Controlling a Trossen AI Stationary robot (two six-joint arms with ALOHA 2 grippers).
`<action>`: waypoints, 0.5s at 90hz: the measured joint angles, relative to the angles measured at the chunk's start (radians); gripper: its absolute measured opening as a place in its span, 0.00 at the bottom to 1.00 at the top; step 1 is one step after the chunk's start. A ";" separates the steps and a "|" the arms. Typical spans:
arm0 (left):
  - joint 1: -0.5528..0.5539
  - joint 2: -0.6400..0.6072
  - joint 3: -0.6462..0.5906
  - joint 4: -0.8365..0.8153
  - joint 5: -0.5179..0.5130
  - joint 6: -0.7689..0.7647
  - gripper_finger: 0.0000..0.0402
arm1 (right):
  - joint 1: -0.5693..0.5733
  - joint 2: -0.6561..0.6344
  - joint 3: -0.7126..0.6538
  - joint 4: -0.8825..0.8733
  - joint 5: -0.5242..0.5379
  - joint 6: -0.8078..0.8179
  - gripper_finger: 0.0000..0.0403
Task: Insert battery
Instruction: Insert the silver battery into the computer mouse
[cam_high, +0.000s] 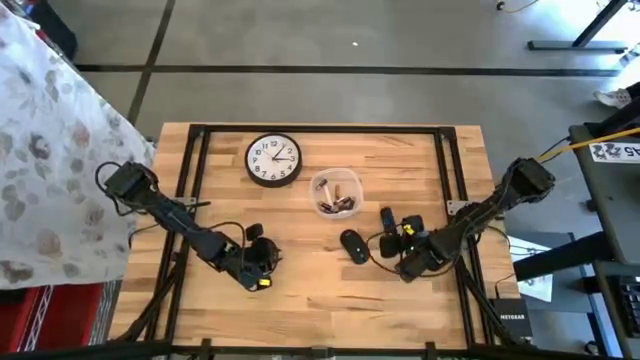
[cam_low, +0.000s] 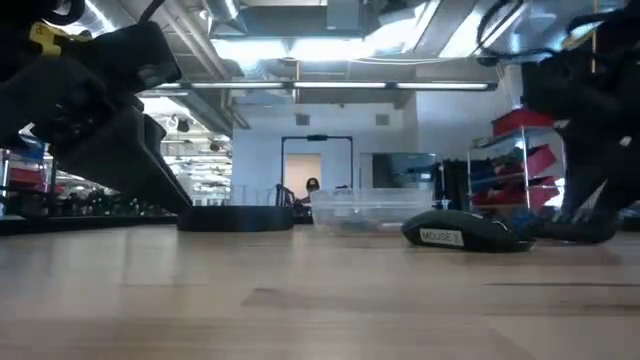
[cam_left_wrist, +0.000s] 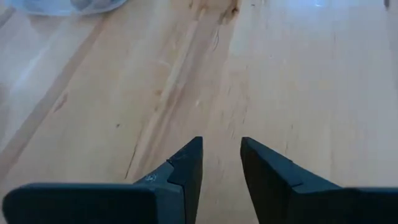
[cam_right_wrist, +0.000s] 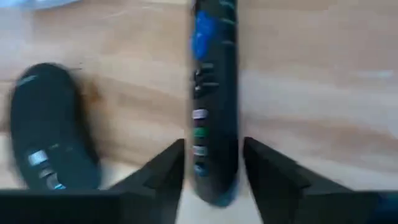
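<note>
The dark, rounded computer mouse (cam_low: 468, 234) carries a pale label reading "MOUSE" on its side in the low view; it lies on the butcher-block wooden tabletop (cam_high: 300, 290), right of centre and near the front half. Just beside it, toward the right edge, lies a long, slim black remote control (cam_right_wrist: 214, 99) with a blue button and small coloured keys. The right gripper (cam_right_wrist: 214, 165) sits low over the remote's end, its 2 dark wedge-shaped fingers spread with the remote between them; whether they touch it cannot be told. The left gripper (cam_left_wrist: 221, 165) hangs above bare wood near the front-left part of the tabletop, fingers parted and holding nothing. A round black-rimmed wall clock (cam_high: 273, 160) with a white face lies near the back edge. Beside it, at mid-table, a clear round plastic container (cam_high: 335, 193) holds small brownish cylinders, probably batteries.
</note>
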 joint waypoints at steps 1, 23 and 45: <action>0.000 0.000 0.000 0.000 0.000 0.000 0.24 | -0.005 0.000 0.000 0.001 -0.004 -0.010 0.51; 0.000 0.000 0.000 -0.003 0.000 -0.015 0.24 | -0.057 0.000 0.047 -0.003 0.046 -0.191 0.72; -0.004 0.000 0.000 -0.014 -0.002 0.014 0.24 | -0.055 0.126 0.214 0.333 0.104 -0.726 0.72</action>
